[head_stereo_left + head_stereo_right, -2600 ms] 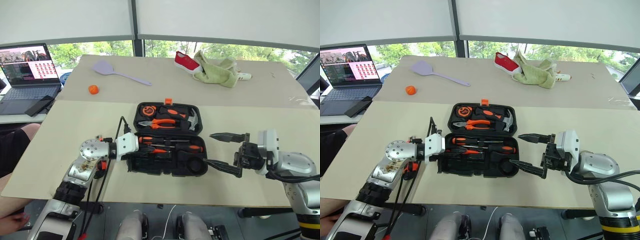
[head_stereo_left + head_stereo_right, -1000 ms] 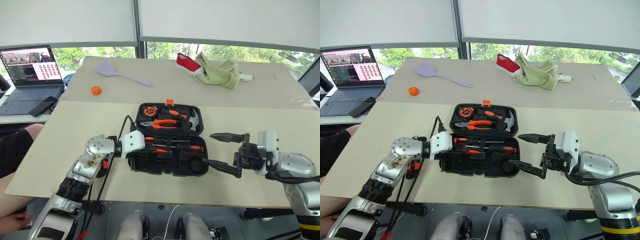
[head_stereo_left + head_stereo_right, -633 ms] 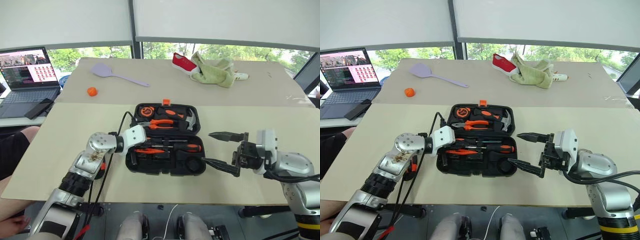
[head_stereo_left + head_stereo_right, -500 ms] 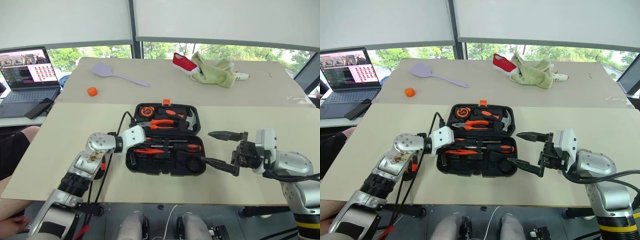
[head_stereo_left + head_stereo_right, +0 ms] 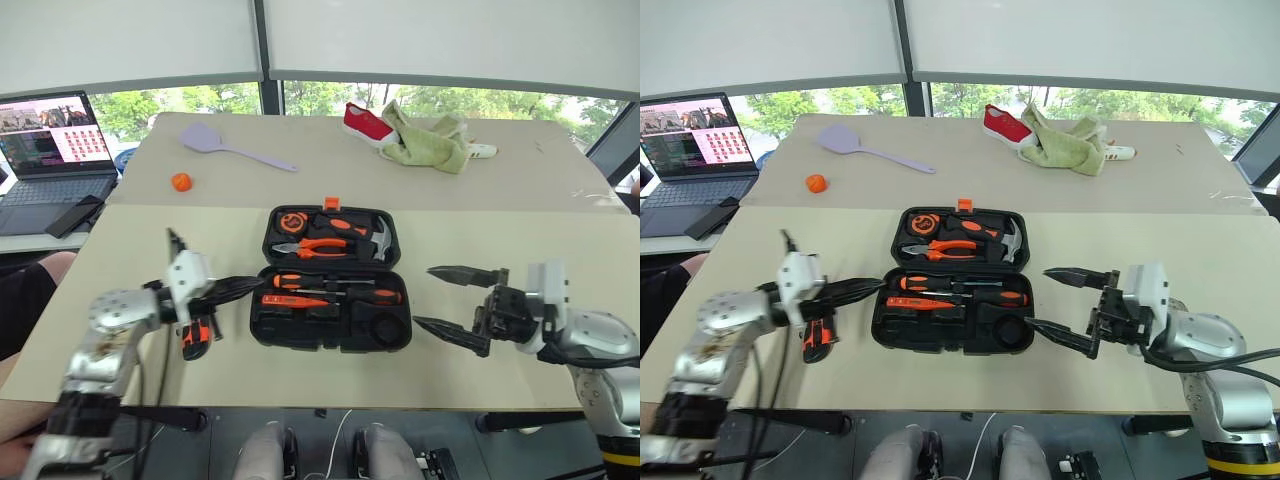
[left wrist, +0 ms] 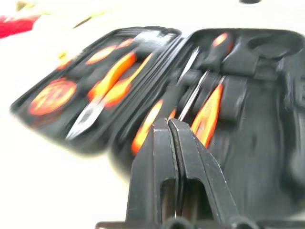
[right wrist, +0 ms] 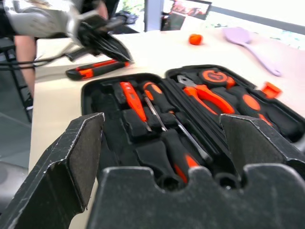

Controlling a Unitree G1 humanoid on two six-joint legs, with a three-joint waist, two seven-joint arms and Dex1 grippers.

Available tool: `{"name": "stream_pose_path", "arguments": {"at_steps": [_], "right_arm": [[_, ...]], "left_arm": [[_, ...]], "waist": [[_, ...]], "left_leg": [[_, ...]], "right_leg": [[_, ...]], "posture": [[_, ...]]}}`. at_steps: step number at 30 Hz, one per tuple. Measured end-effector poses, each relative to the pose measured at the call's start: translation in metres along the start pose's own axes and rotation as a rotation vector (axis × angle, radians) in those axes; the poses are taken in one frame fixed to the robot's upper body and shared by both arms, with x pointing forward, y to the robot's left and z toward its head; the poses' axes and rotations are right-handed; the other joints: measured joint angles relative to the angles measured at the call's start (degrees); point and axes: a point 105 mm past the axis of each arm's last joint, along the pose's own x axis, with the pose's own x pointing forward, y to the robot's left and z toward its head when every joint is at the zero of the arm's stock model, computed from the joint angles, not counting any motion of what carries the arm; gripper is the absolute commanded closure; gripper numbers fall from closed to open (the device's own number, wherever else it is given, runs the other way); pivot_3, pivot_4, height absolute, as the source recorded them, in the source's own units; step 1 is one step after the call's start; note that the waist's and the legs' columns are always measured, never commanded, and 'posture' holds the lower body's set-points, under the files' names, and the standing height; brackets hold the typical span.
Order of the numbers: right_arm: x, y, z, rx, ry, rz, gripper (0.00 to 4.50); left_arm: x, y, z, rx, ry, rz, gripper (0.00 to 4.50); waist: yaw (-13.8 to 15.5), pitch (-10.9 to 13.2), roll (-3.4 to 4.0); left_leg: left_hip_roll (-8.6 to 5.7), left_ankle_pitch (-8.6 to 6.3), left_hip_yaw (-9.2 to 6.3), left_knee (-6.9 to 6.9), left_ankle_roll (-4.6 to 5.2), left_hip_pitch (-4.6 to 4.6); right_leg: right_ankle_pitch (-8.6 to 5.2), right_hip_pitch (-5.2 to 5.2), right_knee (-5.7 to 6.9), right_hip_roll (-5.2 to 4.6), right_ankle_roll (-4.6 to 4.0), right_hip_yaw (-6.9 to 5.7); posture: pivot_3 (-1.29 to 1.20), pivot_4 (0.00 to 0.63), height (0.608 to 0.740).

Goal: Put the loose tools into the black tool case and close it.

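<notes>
Left gripper [image 5: 243, 285] had withdrawn left off the open tool case [image 5: 330, 322], shut and empty. Utility knife [image 5: 197, 337] lay left of the case, nearest that gripper; right gripper [image 5: 452, 304] gaped wide, empty.

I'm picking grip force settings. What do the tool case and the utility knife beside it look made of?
Tool case: seemingly hard moulded plastic, matt black, with shaped recesses.
Utility knife: orange-and-black body, probably plastic with a rubbery grip, though the look leaves that open.
</notes>
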Motion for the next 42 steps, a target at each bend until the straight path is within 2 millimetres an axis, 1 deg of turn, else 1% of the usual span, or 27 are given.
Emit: {"name": "stream_pose_path", "arguments": {"at_steps": [1, 2, 3, 4, 5, 6, 7, 8, 9, 10, 11, 12, 13, 15, 17, 19, 21, 23, 24, 25, 26, 29, 30, 34, 39, 41, 42], "right_arm": [[-0.003, -0.001, -0.001, 0.0, 0.004, 0.0, 0.0], [-0.006, -0.002, -0.003, 0.003, 0.01, 0.001, 0.0], [-0.01, -0.002, -0.005, 0.008, 0.014, -0.003, 0.0], [-0.012, -0.002, -0.007, 0.017, 0.019, 0.001, 0.0], [-0.012, 0.002, -0.008, 0.006, 0.016, 0.033, 0.0], [-0.015, 0.004, -0.01, 0.007, 0.023, 0.041, 0.0], [-0.017, 0.004, -0.013, 0.007, 0.03, 0.046, 0.0], [-0.018, 0.004, -0.015, 0.01, 0.034, 0.049, 0.0], [-0.019, 0.004, -0.018, 0.007, 0.04, 0.056, 0.0], [-0.02, 0.004, -0.019, 0.003, 0.045, 0.063, 0.0], [-0.021, 0.005, -0.022, -0.001, 0.053, 0.071, 0.0], [-0.021, 0.006, -0.024, -0.002, 0.055, 0.079, 0.0], [-0.021, 0.006, -0.025, -0.002, 0.058, 0.088, 0.0], [-0.019, 0.008, -0.026, -0.013, 0.059, 0.107, 0.0], [-0.015, 0.008, -0.027, -0.018, 0.052, 0.121, 0.0], [-0.01, 0.006, -0.026, -0.041, 0.039, 0.129, 0.0], [-0.006, 0.005, -0.023, -0.065, 0.015, 0.13, 0.0], [-0.002, 0.003, -0.02, -0.087, -0.02, 0.118, 0.0], [0.0, 0.004, -0.019, -0.078, -0.034, 0.119, 0.0], [0.001, 0.004, -0.02, -0.072, -0.034, 0.125, 0.0], [0.003, 0.005, -0.02, -0.046, -0.044, 0.135, 0.0], [0.008, 0.005, -0.016, -0.007, -0.067, 0.148, 0.0], [0.008, 0.005, -0.015, -0.008, -0.07, 0.148, 0.0], [0.01, 0.004, -0.014, -0.009, -0.081, 0.145, 0.0], [0.013, 0.004, -0.014, -0.008, -0.089, 0.149, 0.0], [0.013, 0.004, -0.014, -0.005, -0.088, 0.15, 0.0], [0.013, 0.005, -0.014, -0.004, -0.088, 0.153, 0.0]], "left_arm": [[-0.017, 0.0, -0.006, -0.045, 0.014, 0.045, 3.75], [-0.033, 0.0, -0.012, -0.084, 0.034, 0.093, 3.35], [-0.044, 0.001, -0.017, -0.113, 0.048, 0.133, 3.04], [-0.058, 0.002, -0.02, -0.135, 0.064, 0.19, 2.59], [-0.085, -0.002, -0.026, -0.159, 0.104, 0.28, 2.13], [-0.106, -0.003, -0.033, -0.189, 0.147, 0.348, 1.9], [-0.124, -0.006, -0.04, -0.218, 0.183, 0.412, 1.55], [-0.136, -0.008, -0.043, -0.233, 0.204, 0.454, 1.22], [-0.154, -0.016, -0.05, -0.272, 0.247, 0.516, 0.98], [-0.164, -0.02, -0.055, -0.297, 0.275, 0.547, 0.66], [-0.178, -0.028, -0.062, -0.347, 0.325, 0.599, 0.24], [-0.186, -0.032, -0.066, -0.379, 0.357, 0.634, 0.08], [-0.193, -0.035, -0.069, -0.403, 0.391, 0.669, 0.08], [-0.197, -0.037, -0.069, -0.434, 0.414, 0.716, 0.08], [-0.185, -0.038, -0.056, -0.449, 0.356, 0.699, 0.08], [-0.16, -0.038, -0.036, -0.466, 0.288, 0.65, 0.08], [-0.143, -0.035, -0.022, -0.46, 0.248, 0.627, 0.08], [-0.13, -0.027, -0.016, -0.476, 0.26, 0.656, 0.08], [-0.116, -0.02, -0.011, -0.495, 0.253, 0.68, 0.08], [-0.111, -0.02, -0.01, -0.502, 0.253, 0.677, 0.08], [-0.1, -0.019, -0.006, -0.501, 0.255, 0.677, 0.08], [-0.067, -0.027, -0.015, -0.582, 0.263, 0.674, 0.08], [-0.06, -0.029, -0.019, -0.609, 0.255, 0.68, 0.08], [-0.039, -0.03, -0.033, -0.63, 0.296, 0.748, 0.08], [-0.024, -0.025, -0.036, -0.603, 0.311, 0.784, 0.08], [-0.018, -0.023, -0.037, -0.593, 0.307, 0.789, 0.58], [-0.014, -0.022, -0.039, -0.588, 0.303, 0.793, 0.75]], "waist": [[-0.19, 0.01, -0.01], [-0.27, 0.02, -0.02], [-0.25, 0.04, -0.04], [-0.04, 0.07, -0.05], [-0.05, 0.11, -0.09], [-0.14, 0.11, -0.09], [-0.17, 0.12, -0.11], [-0.16, 0.13, -0.1], [-0.16, 0.15, -0.07], [-0.16, 0.15, -0.08], [-0.01, 0.16, -0.1], [0.16, 0.18, -0.13], [0.57, 0.18, -0.14], [0.96, 0.19, -0.16], [1.1, 0.2, -0.23], [1.12, 0.22, -0.25], [0.88, 0.22, -0.22], [0.65, 0.23, -0.22], [0.65, 0.24, -0.2], [0.64, 0.24, -0.19], [0.62, 0.24, -0.2], [0.52, 0.25, -0.18], [0.44, 0.25, -0.18], [0.63, 0.26, -0.21], [0.71, 0.26, -0.21], [0.84, 0.22, -0.14], [0.96, 0.18, -0.08]], "left_leg": [[0.01, 0.0, 0.0, -0.04, 0.0, 0.0], [0.01, 0.0, 0.0, -0.06, -0.01, 0.01], [0.01, 0.0, -0.01, -0.06, -0.01, 0.01], [0.0, 0.0, -0.04, -0.05, -0.02, -0.01], [0.03, -0.17, -0.04, -0.07, -0.29, -0.02], [0.04, -0.22, -0.05, -0.13, -0.35, 0.02], [0.02, -0.23, -0.05, -0.15, -0.34, 0.03], [0.01, -0.25, -0.05, -0.15, -0.36, 0.02], [0.02, -0.28, -0.05, -0.17, -0.41, 0.03], [0.02, -0.29, -0.05, -0.18, -0.42, 0.02], [0.02, -0.31, -0.06, -0.17, -0.43, 0.01], [0.02, -0.32, -0.09, -0.17, -0.44, 0.0], [0.01, -0.33, -0.11, -0.17, -0.46, -0.04], [-0.02, -0.34, -0.13, -0.17, -0.48, -0.11], [-0.03, -0.35, -0.16, -0.16, -0.48, -0.16], [-0.04, -0.34, -0.19, -0.16, -0.5, -0.19], [-0.05, -0.32, -0.2, -0.18, -0.52, -0.18], [-0.03, -0.26, -0.23, -0.2, -0.56, -0.17], [-0.03, -0.18, -0.24, -0.2, -0.58, -0.13], [-0.04, -0.14, -0.25, -0.2, -0.57, -0.13], [-0.03, 0.04, -0.23, -0.19, -0.75, -0.1], [-0.09, 0.04, -0.12, -0.2, -0.76, -0.04], [-0.09, 0.05, -0.1, -0.19, -0.76, -0.03], [-0.08, 0.13, -0.1, -0.19, -0.88, -0.02], [-0.06, 0.12, -0.09, -0.19, -0.91, -0.01], [-0.07, 0.11, -0.09, -0.19, -0.91, 0.01], [-0.08, 0.11, -0.09, -0.19, -0.91, 0.02]], "right_leg": [[0.0, -0.01, -0.03, -0.02, 0.0, 0.01], [-0.01, 0.0, -0.04, -0.05, 0.0, 0.0], [-0.01, -0.01, -0.04, -0.06, 0.0, -0.01], [-0.01, 0.0, -0.04, -0.07, 0.0, -0.05], [-0.02, -0.06, -0.14, -0.21, -0.01, -0.02], [-0.03, -0.02, -0.18, -0.42, -0.03, -0.04], [-0.04, -0.03, -0.2, -0.48, -0.02, -0.07], [-0.04, -0.11, -0.25, -0.5, -0.03, -0.09], [-0.04, -0.24, -0.46, -0.5, -0.02, -0.13], [-0.04, -0.23, -0.5, -0.5, -0.02, -0.13], [-0.04, -0.22, -0.53, -0.52, -0.01, -0.18], [-0.04, -0.22, -0.56, -0.54, -0.02, -0.19], [-0.07, -0.24, -0.57, -0.58, -0.07, -0.2], [-0.14, -0.25, -0.58, -0.72, -0.22, -0.16], [-0.17, -0.24, -0.6, -0.78, -0.28, -0.11], [-0.14, -0.24, -0.61, -0.78, -0.31, -0.09], [0.03, -0.17, -0.59, -0.76, -0.04, -0.08], [0.03, 0.08, -0.55, -0.66, -0.06, -0.09], [0.03, 0.12, -0.5, -0.58, -0.06, -0.07], [0.03, 0.14, -0.49, -0.59, -0.06, -0.07], [0.04, 0.15, -0.5, -0.52, -0.04, -0.09], [0.09, 0.2, -0.51, -0.36, 0.03, -0.08], [0.09, 0.22, -0.47, -0.3, 0.04, -0.09], [0.1, 0.21, -0.47, -0.02, 0.02, -0.07], [0.12, 0.21, -0.48, 0.0, -0.02, -0.07], [0.12, 0.22, -0.48, -0.04, -0.02, -0.07], [0.12, 0.23, -0.48, -0.05, -0.02, -0.07]], "posture": [[0.0, 0.15, 0.74], [0.0, 0.15, 0.74], [0.0, 0.15, 0.74], [0.0, 0.15, 0.74], [0.0, 0.15, 0.74], [0.0, 0.15, 0.74], [0.0, 0.15, 0.74], [0.0, 0.15, 0.74], [0.0, 0.15, 0.74], [0.0, 0.15, 0.74], [0.0, 0.15, 0.74], [0.0, 0.15, 0.74], [0.0, 0.15, 0.74], [0.0, 0.15, 0.74], [0.0, 0.15, 0.74], [0.0, 0.15, 0.74], [0.0, 0.15, 0.74], [0.0, 0.15, 0.74], [0.0, 0.15, 0.74], [0.0, 0.15, 0.74], [0.0, 0.15, 0.74], [0.0, 0.15, 0.74], [0.0, 0.15, 0.74], [0.0, 0.15, 0.74], [0.0, 0.15, 0.74], [0.0, 0.15, 0.74], [0.0, 0.15, 0.74]]}}
